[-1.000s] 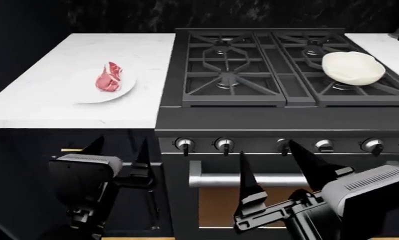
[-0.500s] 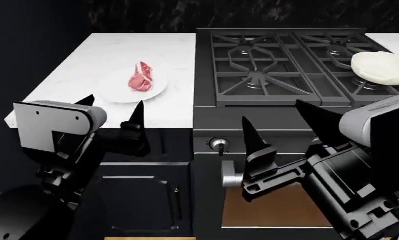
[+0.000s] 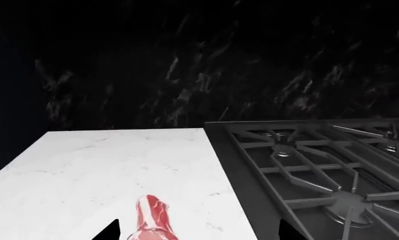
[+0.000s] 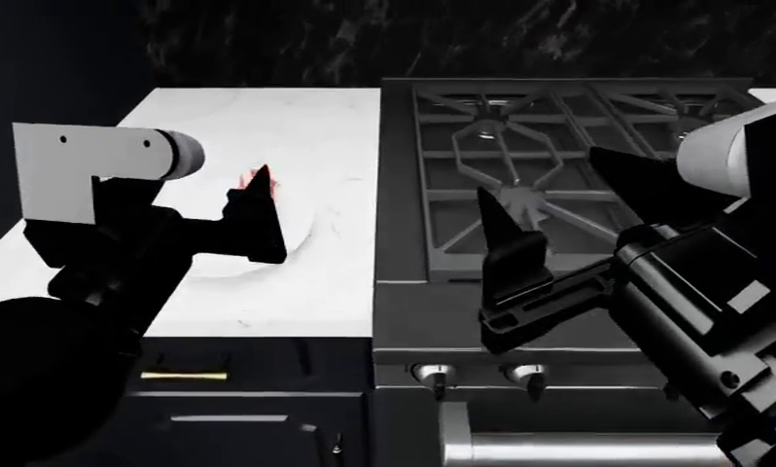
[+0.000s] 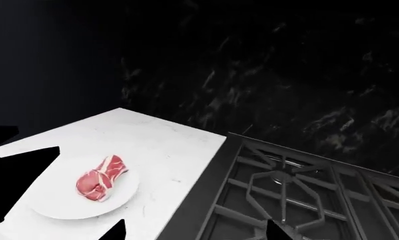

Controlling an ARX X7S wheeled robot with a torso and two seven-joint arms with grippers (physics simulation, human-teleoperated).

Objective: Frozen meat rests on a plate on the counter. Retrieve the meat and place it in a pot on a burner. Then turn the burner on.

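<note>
The left gripper (image 4: 226, 209) hovers over the counter (image 4: 323, 126) with its dark fingers spread apart, holding nothing. It hangs just short of the meat (image 5: 101, 178), which lies on the white plate (image 5: 66, 207) near the counter's front edge; in the head view only a sliver of red shows behind the fingers. The right gripper (image 4: 563, 209) is raised over the front of the black stove (image 4: 402, 233), its fingers also spread and empty. Beyond it lies a burner (image 4: 524, 199) under star-shaped grate bars. A dark marbled wall (image 3: 253, 60) backs the counter and stove.
</note>
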